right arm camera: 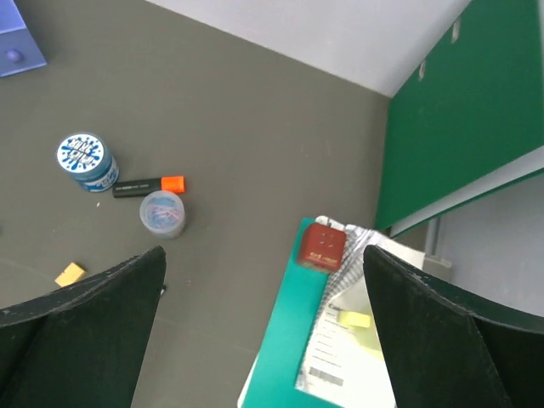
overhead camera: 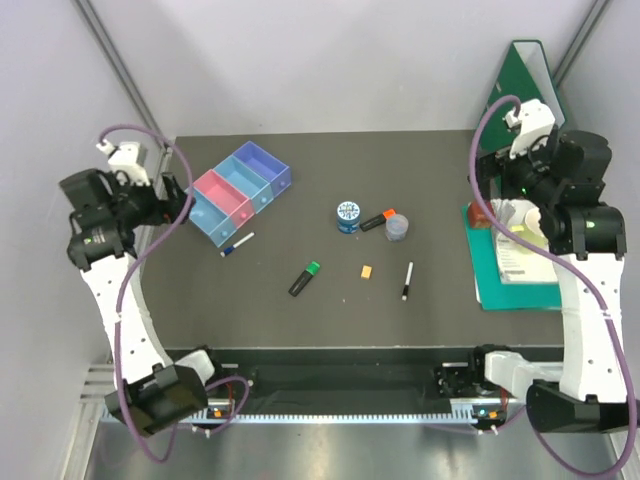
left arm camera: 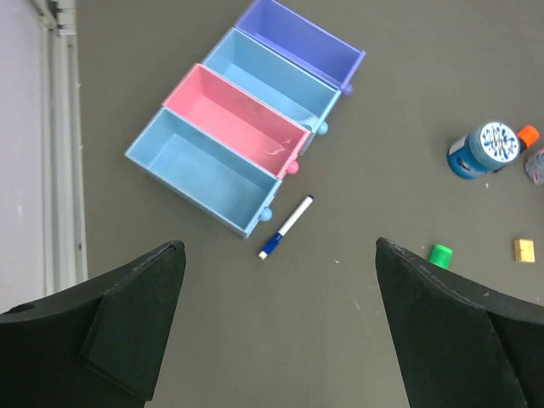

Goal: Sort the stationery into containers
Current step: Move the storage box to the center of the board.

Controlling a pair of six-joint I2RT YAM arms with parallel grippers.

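The containers (overhead camera: pixel 240 190), a joined row of light blue, pink, light blue and purple trays (left arm camera: pixel 234 119), stand empty at the back left. A blue-capped pen (overhead camera: pixel 237 245) (left arm camera: pixel 286 227) lies just in front of them. Mid-table lie a green-capped highlighter (overhead camera: pixel 305 279), an orange eraser (overhead camera: pixel 367 271) (right arm camera: pixel 70 274) and a black pen (overhead camera: pixel 407 281). Behind these are a blue tin (overhead camera: pixel 348 216) (right arm camera: pixel 85 160), an orange-capped highlighter (overhead camera: pixel 378 220) (right arm camera: pixel 149 185) and a grey pot (overhead camera: pixel 396 228) (right arm camera: pixel 161 212). My left gripper (left arm camera: pixel 279 255) hangs open by the left end of the containers. My right gripper (right arm camera: pixel 263 252) is open over the teal tray's edge.
A teal flat tray (overhead camera: pixel 490 280) (right arm camera: pixel 289 340) at the right edge holds papers and a red cube (right arm camera: pixel 321 246). A green binder (overhead camera: pixel 525 80) (right arm camera: pixel 459 110) stands behind it. Grey walls close in the back and both sides.
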